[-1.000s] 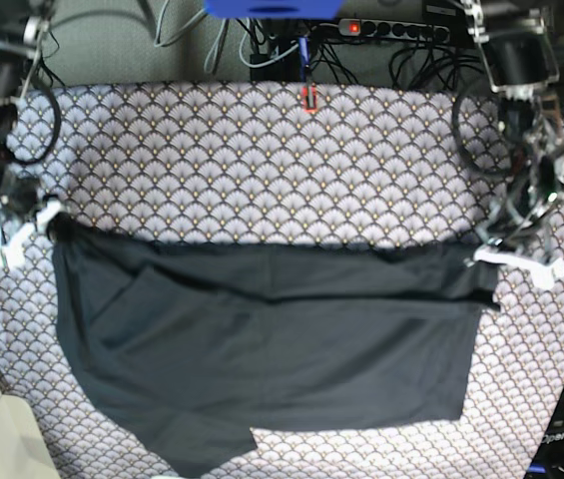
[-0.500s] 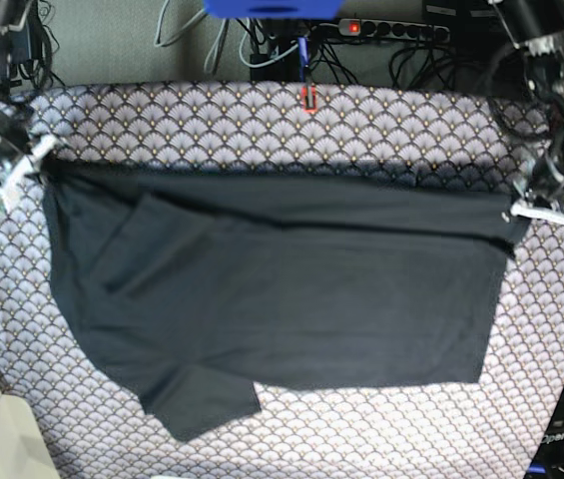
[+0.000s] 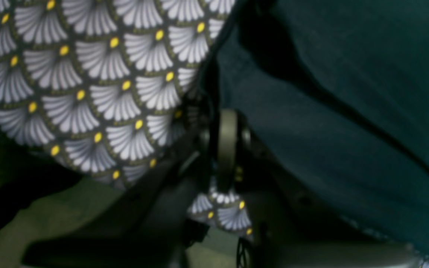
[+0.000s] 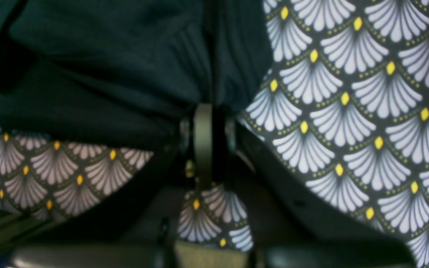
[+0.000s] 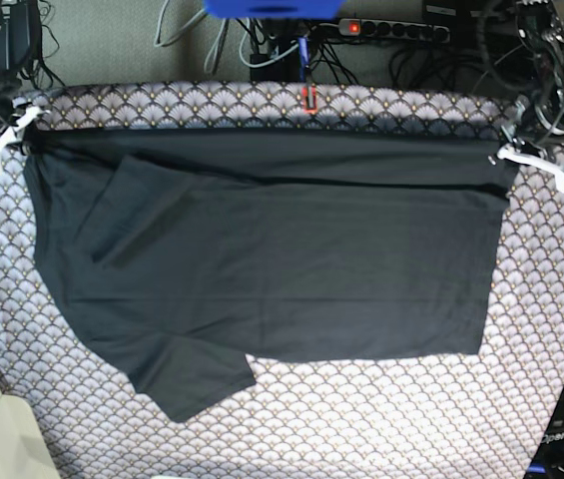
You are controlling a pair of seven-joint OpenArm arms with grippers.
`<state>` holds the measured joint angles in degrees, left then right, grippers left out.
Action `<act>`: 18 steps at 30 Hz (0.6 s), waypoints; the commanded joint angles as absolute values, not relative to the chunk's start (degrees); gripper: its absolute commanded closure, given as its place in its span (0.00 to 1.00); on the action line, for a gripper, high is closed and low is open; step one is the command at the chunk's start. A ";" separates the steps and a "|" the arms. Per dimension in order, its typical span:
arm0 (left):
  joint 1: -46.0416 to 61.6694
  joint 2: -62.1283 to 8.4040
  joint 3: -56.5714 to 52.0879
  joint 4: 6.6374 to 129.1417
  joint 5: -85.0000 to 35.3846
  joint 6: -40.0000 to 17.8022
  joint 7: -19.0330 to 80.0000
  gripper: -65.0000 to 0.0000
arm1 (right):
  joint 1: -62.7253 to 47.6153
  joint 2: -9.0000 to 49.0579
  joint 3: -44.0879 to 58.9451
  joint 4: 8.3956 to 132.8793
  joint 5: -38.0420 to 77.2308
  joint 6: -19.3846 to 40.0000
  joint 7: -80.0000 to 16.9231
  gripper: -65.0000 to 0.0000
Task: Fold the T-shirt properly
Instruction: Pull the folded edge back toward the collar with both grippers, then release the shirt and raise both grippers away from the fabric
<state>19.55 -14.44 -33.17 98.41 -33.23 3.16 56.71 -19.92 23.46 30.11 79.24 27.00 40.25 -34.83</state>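
Nearest the base camera, a loose short sleeve of the plain black soft-cloth T-shirt (image 5: 262, 259) lies skewed over the fan-scale patterned tablecloth (image 5: 381, 409) covering the counter. Beyond it the body of the garment spreads flat, with one slanted crease on the side of the right jaws. At the far edge, both arms hold the shirt's top hem drawn into a straight line between them: the right jaws (image 5: 7, 135) are pressed together on one corner, the left jaws (image 5: 521, 150) pinch the opposite corner. Both wrist views show dark cloth gathered right at the closed tips, with patterned cloth beside and beneath.

The step in hand looks like stretching the shirt out flat before the first fold. To do it well, keep both corners level and the tension even, so the hem stays straight. Lower together, so the cloth does not bunch at either corner. The skewed sleeve and crease will probably need smoothing before folding.
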 commanded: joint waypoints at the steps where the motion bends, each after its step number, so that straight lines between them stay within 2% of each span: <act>1: 19.74 -15.43 -33.71 99.21 -32.31 3.30 55.34 1.00 | -20.88 24.57 30.81 79.69 26.42 40.00 -35.30 1.00; 18: 19.82 -15.52 -33.71 98.77 -31.96 3.30 55.34 1.00 | -23.25 22.99 30.81 79.78 26.42 40.00 -35.30 0.99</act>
<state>19.81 -14.44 -33.19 97.97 -32.62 3.18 56.58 -22.74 22.37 30.50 79.77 27.88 40.21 -33.12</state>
